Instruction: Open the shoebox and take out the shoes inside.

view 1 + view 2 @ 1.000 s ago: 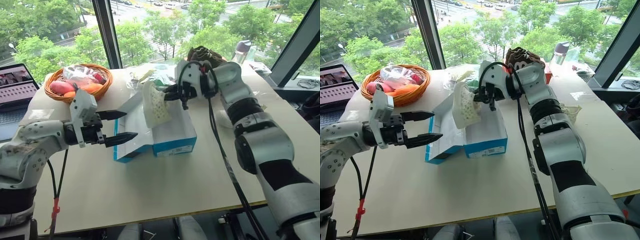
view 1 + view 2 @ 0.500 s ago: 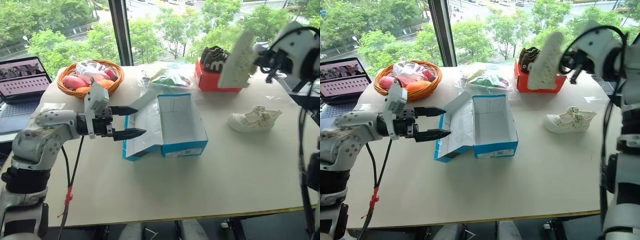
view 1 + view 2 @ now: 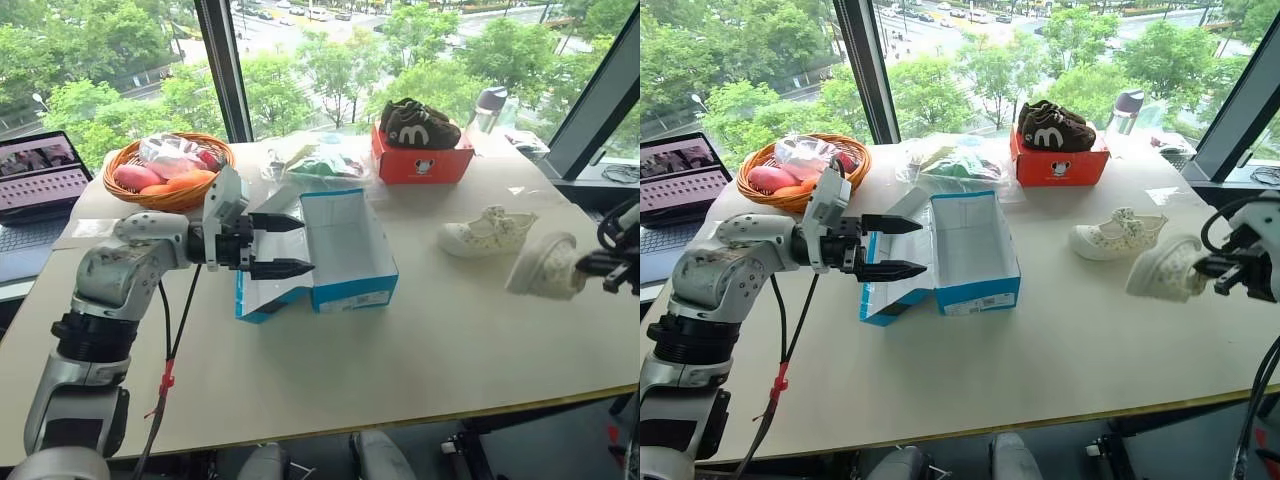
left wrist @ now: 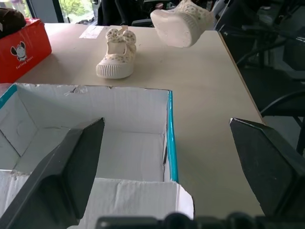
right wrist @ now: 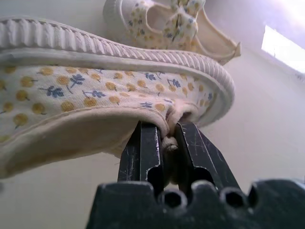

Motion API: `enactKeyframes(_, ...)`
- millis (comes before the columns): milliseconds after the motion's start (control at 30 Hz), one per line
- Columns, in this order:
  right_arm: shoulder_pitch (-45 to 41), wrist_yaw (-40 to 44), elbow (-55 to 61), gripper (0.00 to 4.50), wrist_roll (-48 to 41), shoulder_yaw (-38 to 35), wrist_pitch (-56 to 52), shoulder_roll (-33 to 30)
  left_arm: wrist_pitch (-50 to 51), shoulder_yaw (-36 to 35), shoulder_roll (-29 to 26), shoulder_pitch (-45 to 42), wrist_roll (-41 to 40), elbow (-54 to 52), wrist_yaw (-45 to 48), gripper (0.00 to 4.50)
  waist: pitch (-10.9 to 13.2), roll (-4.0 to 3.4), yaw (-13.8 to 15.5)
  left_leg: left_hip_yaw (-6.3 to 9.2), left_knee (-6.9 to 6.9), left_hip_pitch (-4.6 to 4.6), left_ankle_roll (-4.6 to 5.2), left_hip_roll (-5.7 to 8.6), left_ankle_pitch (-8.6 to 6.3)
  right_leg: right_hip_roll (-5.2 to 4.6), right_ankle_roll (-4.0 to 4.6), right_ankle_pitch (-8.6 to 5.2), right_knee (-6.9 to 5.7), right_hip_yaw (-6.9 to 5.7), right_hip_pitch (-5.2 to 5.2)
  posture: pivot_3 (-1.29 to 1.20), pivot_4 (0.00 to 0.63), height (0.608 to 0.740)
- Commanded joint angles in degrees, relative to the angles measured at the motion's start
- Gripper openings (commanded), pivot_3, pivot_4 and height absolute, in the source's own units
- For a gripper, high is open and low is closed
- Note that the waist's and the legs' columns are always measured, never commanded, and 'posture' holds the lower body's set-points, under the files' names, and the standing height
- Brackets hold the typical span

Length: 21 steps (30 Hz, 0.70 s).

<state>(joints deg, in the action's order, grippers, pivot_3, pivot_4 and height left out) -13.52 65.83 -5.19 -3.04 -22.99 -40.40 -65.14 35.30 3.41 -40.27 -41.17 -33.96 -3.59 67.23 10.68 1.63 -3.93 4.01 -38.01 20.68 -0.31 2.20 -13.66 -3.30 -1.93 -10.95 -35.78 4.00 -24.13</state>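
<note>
You have the blue shoebox [image 3: 345, 255] sitting open in the middle of the table [image 3: 420, 360], lid flapped back toward the fruit basket [image 3: 165, 172], its white interior empty. Your left gripper [image 3: 290, 245] hovers level at the lid side of the shoebox, its two black fingers spread wide and holding nothing. Well out from the shoebox on the opposite side, your right gripper [image 5: 166, 143] has its fingers pinched tight on the rim of one cream flower-print shoe [image 3: 1165, 268], which hangs above the table near its edge. The other shoe [image 3: 485, 228] rests on the table between the shoebox and the held one, lying close to the latter. Behind the shoebox, toward the window, a red-orange box [image 3: 420, 158] carries a pair of dark brown shoes [image 3: 415, 122].
</note>
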Motion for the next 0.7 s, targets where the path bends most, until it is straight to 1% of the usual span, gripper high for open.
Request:
enactKeyframes(33,-3.1,-4.6,-6.1,0.01,-1.3,0.9,-2.4,1.5,0.4,-2.5,-0.1,-0.3,-0.9,-2.2,-1.2,4.50,0.0,0.01,-0.1,-0.03,-0.01,-0.10,0.00,0.00,0.00,-0.02,-0.01,0.01,0.00,0.02,-0.03,0.00,0.150,0.740)
enactKeyframes(200,-13.6,-8.6,-13.6,0.01,-0.8,8.6,0.9,7.3,0.9,-3.3,-0.9,0.8,-0.5,-3.8,-2.7,4.50,0.0,0.07,-1.1,-0.28,-0.01,0.04,0.01,-0.07,-0.01,0.00,-0.04,0.04,-0.04,0.18,-0.03,0.00,0.150,0.740)
enactKeyframes(333,-24.4,-13.2,-25.4,0.01,2.0,14.8,7.0,13.2,1.6,-4.3,-2.1,1.7,-0.6,-5.3,-3.3,4.50,0.1,0.13,-1.6,-0.33,-0.01,-0.15,0.00,-0.07,0.00,0.01,-0.08,0.06,-0.02,0.18,-0.02,0.00,0.150,0.740)
enactKeyframes(400,-28.5,-14.5,-30.5,0.99,3.5,17.4,10.4,14.7,2.1,-4.7,-2.6,1.9,-0.7,-6.1,-3.6,4.50,0.1,0.13,-1.5,-0.33,-0.01,-0.20,0.01,-0.05,0.00,0.00,-0.08,0.06,0.00,0.19,-0.13,0.00,0.150,0.740)
enactKeyframes(467,-31.5,-13.5,-33.5,1.51,4.0,19.3,12.9,15.3,2.7,-5.5,-3.3,2.3,-1.1,-6.9,-3.9,4.50,0.1,0.13,-1.4,-0.32,-0.01,-0.06,0.01,-0.04,-0.01,0.00,-0.08,0.06,0.03,0.19,-0.22,0.00,0.150,0.740)
enactKeyframes(533,-33.7,-12.8,-35.6,2.33,4.4,20.6,15.2,15.1,3.1,-6.3,-4.1,3.0,-1.1,-7.7,-4.3,4.50,0.1,0.13,-1.3,-0.32,-0.01,0.08,0.03,-0.04,-0.02,-0.03,-0.09,0.06,0.06,0.18,-0.31,0.00,0.150,0.740)
enactKeyframes(567,-34.6,-12.6,-36.5,2.57,4.9,21.2,16.0,14.6,3.3,-6.8,-4.5,3.6,-1.3,-8.1,-4.5,4.50,0.1,0.13,-1.3,-0.32,-0.01,0.12,0.04,-0.04,-0.03,-0.03,-0.09,0.06,0.10,0.18,-0.35,0.00,0.150,0.740)
enactKeyframes(600,-35.2,-12.2,-37.0,2.95,5.4,21.9,16.9,14.0,3.4,-7.2,-4.8,4.1,-1.4,-8.5,-4.7,4.50,0.1,0.13,-1.4,-0.31,-0.01,0.17,0.05,-0.04,-0.03,-0.04,-0.09,0.07,0.11,0.18,-0.37,0.00,0.150,0.740)
enactKeyframes(667,-36.1,-11.5,-37.6,3.52,5.9,22.6,18.2,12.8,3.7,-7.8,-5.2,5.0,-1.6,-9.3,-5.0,4.50,0.1,0.13,-1.3,-0.31,-0.01,0.18,0.09,-0.05,-0.06,-0.05,-0.10,0.07,0.13,0.17,-0.38,0.00,0.150,0.740)
enactKeyframes(700,-36.5,-10.9,-37.4,3.90,5.9,22.8,18.5,12.1,3.9,-8.0,-5.3,5.4,-1.7,-9.6,-5.1,4.50,0.1,0.12,-1.3,-0.30,-0.01,0.17,0.10,-0.05,-0.06,-0.05,-0.10,0.07,0.13,0.16,-0.38,0.00,0.150,0.740)
